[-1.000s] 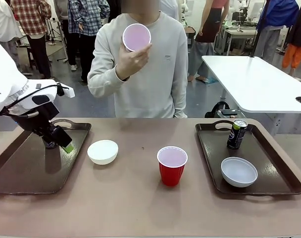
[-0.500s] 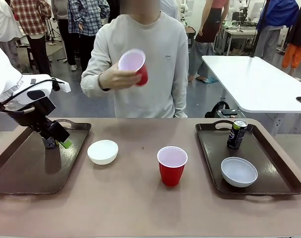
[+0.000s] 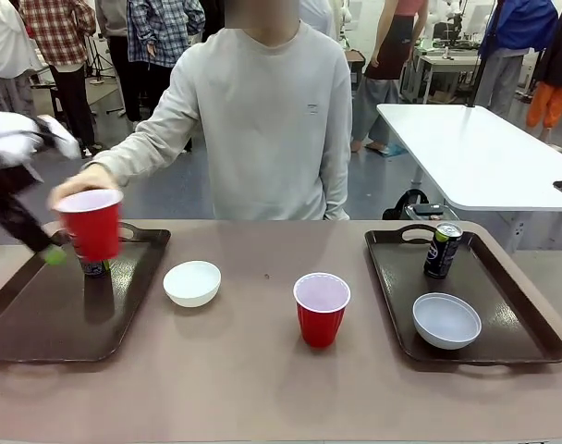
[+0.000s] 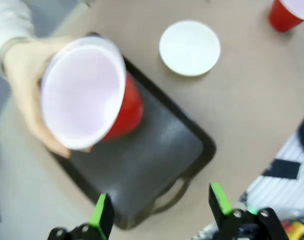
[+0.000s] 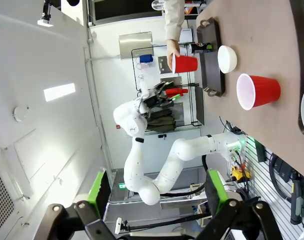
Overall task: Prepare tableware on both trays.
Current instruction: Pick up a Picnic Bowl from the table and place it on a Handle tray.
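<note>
At the front view's left edge the robot's left hand (image 3: 50, 254) is a blur; its wrist view shows the fingers spread, empty, over the left tray (image 4: 157, 160). The person's hand (image 3: 78, 182) holds a red cup (image 3: 90, 225) just above that tray, probably to set it by the can (image 3: 94, 268). A white bowl (image 3: 191, 282) and second red cup (image 3: 321, 308) wait on the tabletop (image 3: 262, 370). The robot's right hand (image 5: 157, 192), fingers apart, holds nothing.

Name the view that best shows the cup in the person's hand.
Front view: the red cup sits whole and upright in the hand over the left tray. Left wrist view: close but blurred, looking into its pale inside. Right wrist view: small and far.
</note>
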You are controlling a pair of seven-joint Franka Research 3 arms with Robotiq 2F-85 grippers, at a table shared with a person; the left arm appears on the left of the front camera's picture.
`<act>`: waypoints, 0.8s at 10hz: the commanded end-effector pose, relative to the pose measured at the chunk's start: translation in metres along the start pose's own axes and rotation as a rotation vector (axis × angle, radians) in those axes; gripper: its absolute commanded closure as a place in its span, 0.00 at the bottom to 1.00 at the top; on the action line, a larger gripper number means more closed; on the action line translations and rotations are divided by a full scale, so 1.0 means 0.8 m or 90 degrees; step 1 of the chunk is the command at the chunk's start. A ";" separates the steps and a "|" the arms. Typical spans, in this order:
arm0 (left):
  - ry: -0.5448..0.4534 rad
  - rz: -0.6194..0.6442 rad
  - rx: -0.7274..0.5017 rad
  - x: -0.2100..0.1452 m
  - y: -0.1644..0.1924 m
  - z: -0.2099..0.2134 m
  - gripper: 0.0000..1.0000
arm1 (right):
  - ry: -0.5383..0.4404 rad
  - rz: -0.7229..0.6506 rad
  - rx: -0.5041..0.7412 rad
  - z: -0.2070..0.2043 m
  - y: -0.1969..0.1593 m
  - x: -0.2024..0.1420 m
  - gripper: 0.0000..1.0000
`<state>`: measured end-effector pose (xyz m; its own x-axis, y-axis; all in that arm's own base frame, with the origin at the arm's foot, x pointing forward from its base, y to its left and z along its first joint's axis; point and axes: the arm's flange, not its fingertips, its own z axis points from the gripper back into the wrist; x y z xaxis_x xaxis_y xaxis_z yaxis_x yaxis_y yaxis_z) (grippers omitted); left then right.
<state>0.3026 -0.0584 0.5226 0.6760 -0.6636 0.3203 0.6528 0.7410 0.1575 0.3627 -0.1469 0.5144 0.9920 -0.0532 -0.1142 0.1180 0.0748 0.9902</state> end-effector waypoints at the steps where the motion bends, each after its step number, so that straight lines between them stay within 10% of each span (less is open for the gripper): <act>1: -0.018 -0.001 0.009 -0.066 -0.003 0.001 0.00 | 0.005 -0.012 0.006 0.002 0.004 0.000 0.00; 8: -0.003 0.025 -0.006 -0.036 0.027 0.017 0.00 | 0.005 -0.012 0.006 0.002 0.004 0.000 0.00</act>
<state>0.2946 -0.0222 0.5270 0.7166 -0.6085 0.3409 0.6103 0.7836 0.1160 0.3627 -0.1468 0.5143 0.9920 -0.0528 -0.1145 0.1182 0.0748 0.9902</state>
